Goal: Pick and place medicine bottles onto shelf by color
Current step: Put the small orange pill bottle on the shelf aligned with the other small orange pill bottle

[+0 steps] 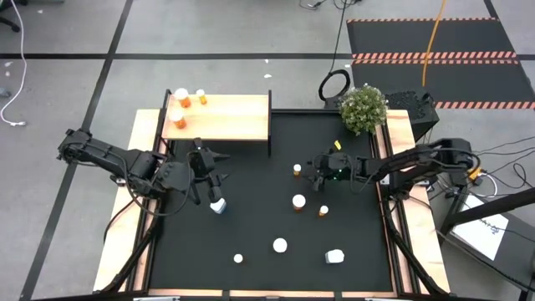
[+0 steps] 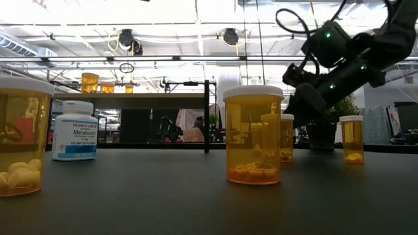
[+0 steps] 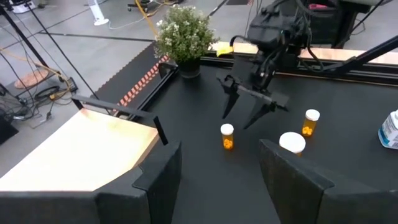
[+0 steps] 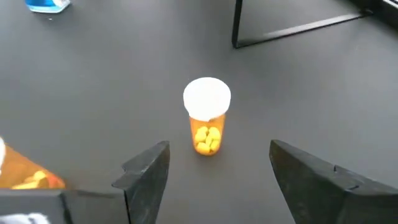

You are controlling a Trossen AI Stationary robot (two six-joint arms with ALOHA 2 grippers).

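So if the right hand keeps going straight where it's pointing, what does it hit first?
Most likely the small orange bottle, upright between the right hand's open fingers; nothing else shows in between.

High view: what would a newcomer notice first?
The right gripper, jaws open, hovers beside a small orange bottle mid-mat. Three orange bottles stand on the shelf at its left end, and the left gripper sits open just in front of it.
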